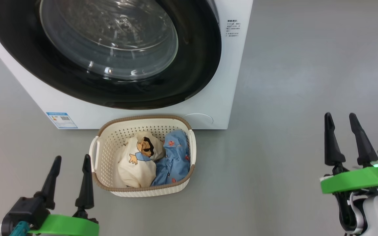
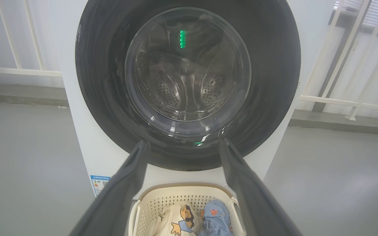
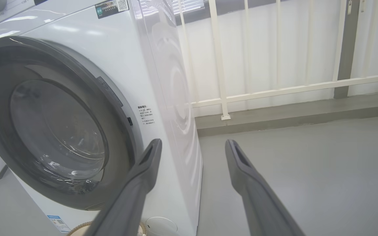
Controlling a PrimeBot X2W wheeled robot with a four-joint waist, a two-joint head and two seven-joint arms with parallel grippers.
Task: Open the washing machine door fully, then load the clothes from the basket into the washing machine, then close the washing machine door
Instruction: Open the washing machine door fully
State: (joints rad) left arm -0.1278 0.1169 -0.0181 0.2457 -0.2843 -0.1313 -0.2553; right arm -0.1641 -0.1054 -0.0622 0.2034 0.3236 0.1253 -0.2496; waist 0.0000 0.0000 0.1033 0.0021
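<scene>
The washing machine [image 1: 228, 82] is a big white box on the grey floor [image 1: 290, 98]. The washing machine door [image 1: 110, 46] is round and shiny black, with a clear glass window (you can see the steel drum [image 2: 182, 91] with its little holes through it). The door is shut. The basket [image 1: 108, 137] is small and cream with a brown rim. It sits upright just in front of the machine. Inside lie a cream cloth [image 1: 133, 170] with a cartoon picture and a blue cloth [image 1: 172, 160], side by side.
</scene>
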